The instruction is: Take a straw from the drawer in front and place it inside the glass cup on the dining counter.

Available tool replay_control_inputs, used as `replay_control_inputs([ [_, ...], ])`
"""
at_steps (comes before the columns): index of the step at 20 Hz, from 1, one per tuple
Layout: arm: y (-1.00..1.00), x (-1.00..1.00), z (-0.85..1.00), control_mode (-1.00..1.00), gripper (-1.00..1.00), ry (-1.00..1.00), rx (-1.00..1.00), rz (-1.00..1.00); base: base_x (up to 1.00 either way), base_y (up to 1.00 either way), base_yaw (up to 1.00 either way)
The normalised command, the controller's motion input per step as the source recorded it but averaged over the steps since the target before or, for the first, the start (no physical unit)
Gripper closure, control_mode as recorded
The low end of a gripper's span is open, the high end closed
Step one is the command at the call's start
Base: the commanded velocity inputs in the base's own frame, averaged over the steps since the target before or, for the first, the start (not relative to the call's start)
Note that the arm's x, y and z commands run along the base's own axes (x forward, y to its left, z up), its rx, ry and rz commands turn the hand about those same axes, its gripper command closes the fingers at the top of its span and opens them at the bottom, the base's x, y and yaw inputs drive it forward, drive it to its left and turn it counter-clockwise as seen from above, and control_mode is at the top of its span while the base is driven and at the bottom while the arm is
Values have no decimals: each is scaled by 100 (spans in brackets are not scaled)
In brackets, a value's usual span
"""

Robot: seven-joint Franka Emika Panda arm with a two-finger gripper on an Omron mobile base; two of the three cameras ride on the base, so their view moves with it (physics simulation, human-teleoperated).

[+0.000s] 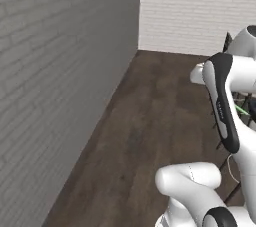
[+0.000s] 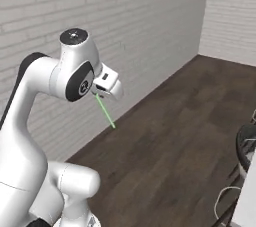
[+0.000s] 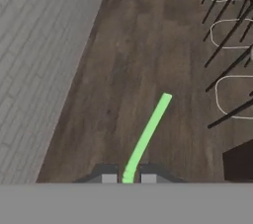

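Hanging raised, the pincer [image 2: 102, 92] (pointing down) pinches the straw [image 2: 105, 111].

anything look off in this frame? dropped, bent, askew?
Nothing stands out. The thin bright green straw is pinched at its ribbed end in the shut two-finger gripper, hanging over the dark wood floor, intact and not dropped.

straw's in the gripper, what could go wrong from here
The gripper pinches the straw only at its bent end, so the long free part could swing or slip during travel. It hangs down over the wood floor, clear of the brick wall. The chairs stand close by, a snag risk.
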Motion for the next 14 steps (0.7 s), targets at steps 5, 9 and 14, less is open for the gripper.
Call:
replay_control_inputs([
  [5,0,0,0,100,100,0,0,0,86,52,-67],
  [9,0,0,0,100,100,0,0,0,98,53,-61],
  [14,0,0,0,100,100,0,0,0,100,54,-56],
])
